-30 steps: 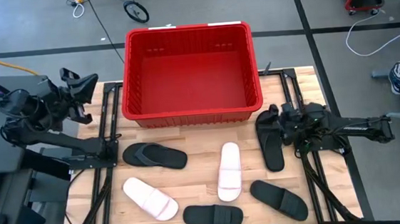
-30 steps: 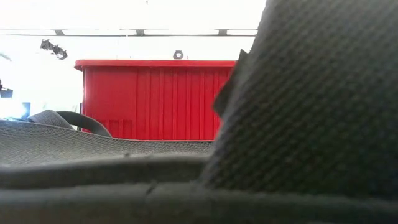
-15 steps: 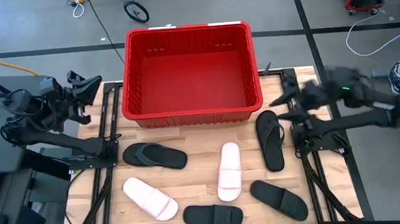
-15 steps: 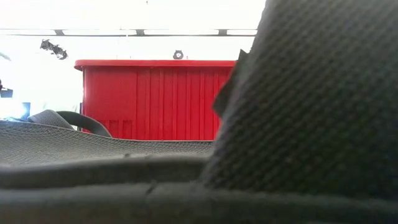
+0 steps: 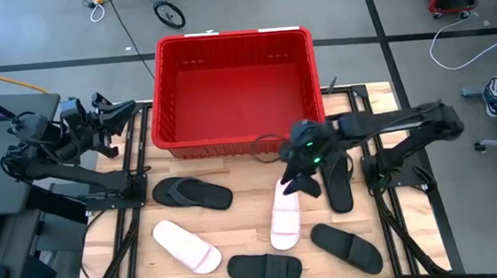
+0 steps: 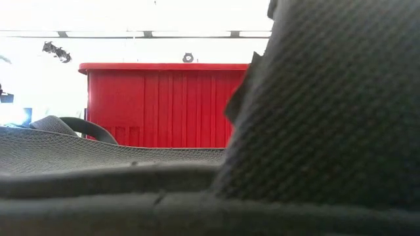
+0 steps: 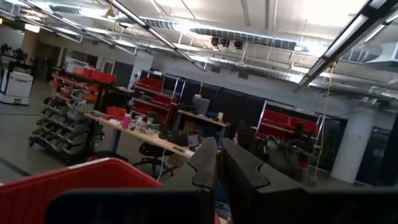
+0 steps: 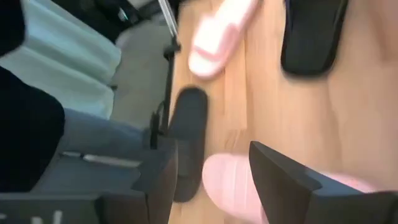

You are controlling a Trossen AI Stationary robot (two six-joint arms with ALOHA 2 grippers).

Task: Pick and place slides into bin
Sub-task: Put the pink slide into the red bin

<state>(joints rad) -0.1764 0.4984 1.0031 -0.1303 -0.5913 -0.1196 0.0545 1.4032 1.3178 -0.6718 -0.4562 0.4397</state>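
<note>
Right gripper [image 5: 303, 181] is being held well above the table with its fingers spread wide and empty, as is shown in the right wrist view, where pale rubber is lying between the two dark fingers [image 8: 283, 180]. Directly beneath it the upper end of a pale pink slide [image 5: 283, 214] is lying; the long axis of that slide is running away from the gripper toward the table's front edge, roughly in line with the gap between the fingers (so a closing squeeze would probably be taken across the width). Just beside the gripper on the arm's own side a black slide [image 5: 337, 183] is lying parallel to the pink one, close enough that a brush against it is judged possible. The red bin [image 5: 238, 91] is standing just behind the gripper, its near wall close by, and nothing is seen lying inside it; a short lift and carry over that rim is being called for. Four more slides are resting farther off: a black slide [image 5: 191, 193] and a white slide [image 5: 186, 246] on the far side, two black ones [image 5: 264, 268] [image 5: 346, 245] toward the front. The left gripper [image 5: 109, 123] is being kept off the table's left edge, fingers nearly closed, well apart from every slide.
</note>
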